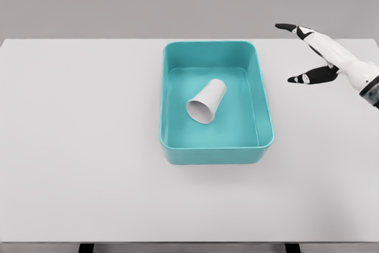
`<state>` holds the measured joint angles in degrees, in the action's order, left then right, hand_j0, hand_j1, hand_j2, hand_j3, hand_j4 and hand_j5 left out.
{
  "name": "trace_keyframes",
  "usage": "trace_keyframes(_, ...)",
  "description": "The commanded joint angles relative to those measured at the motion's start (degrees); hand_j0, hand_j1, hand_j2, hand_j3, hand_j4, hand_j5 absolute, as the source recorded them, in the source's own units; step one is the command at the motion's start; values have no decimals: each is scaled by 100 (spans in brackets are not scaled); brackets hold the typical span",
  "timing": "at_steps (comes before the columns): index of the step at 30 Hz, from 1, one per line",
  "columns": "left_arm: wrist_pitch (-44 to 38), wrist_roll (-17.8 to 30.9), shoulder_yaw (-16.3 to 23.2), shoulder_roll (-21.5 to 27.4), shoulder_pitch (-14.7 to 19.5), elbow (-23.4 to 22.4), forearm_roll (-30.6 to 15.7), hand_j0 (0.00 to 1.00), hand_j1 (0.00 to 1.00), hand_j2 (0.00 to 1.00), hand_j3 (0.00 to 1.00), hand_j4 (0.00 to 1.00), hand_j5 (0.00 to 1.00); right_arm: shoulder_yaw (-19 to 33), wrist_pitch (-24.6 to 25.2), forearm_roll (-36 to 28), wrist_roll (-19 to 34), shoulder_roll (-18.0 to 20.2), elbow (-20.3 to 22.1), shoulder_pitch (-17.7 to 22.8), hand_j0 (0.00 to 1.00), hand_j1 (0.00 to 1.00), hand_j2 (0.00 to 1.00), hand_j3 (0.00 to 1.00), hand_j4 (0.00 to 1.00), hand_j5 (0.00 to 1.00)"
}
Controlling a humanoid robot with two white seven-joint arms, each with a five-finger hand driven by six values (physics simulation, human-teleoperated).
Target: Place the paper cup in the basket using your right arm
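The cup point(207, 101) lay on its side inside the basket point(266, 137), mouth toward the camera, so the placing looked done. The right hand point(320, 57) hung right of the basket, fingers spread, holding nothing. The sensible move was to draw it away clear of the rim. The table point(77, 146) was plain white, against a grey wall.

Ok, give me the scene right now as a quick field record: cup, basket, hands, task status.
cup: white paper cup lying on its side inside the basket, mouth toward the camera
basket: teal basket on the white table, near the middle
right hand: right hand to the right of the basket, fingers spread, holding nothing
left hand: not in view
task status: cup already in the basket
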<state>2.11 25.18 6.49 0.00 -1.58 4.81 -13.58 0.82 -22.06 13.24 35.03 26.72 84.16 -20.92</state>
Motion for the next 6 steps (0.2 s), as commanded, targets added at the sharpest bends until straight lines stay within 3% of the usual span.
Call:
trace_keyframes(1,0,-4,-7,0,0,2,-4,100,100,100,100,100,100,-29,-9,-14,-3,-9,-14,17,100,100,100,100,100,100)
trace_keyframes(6,-9,5,-7,0,0,2,-30,100,100,100,100,100,100,-21,-9,-14,-3,-9,-5,35,100,100,100,100,100,100)
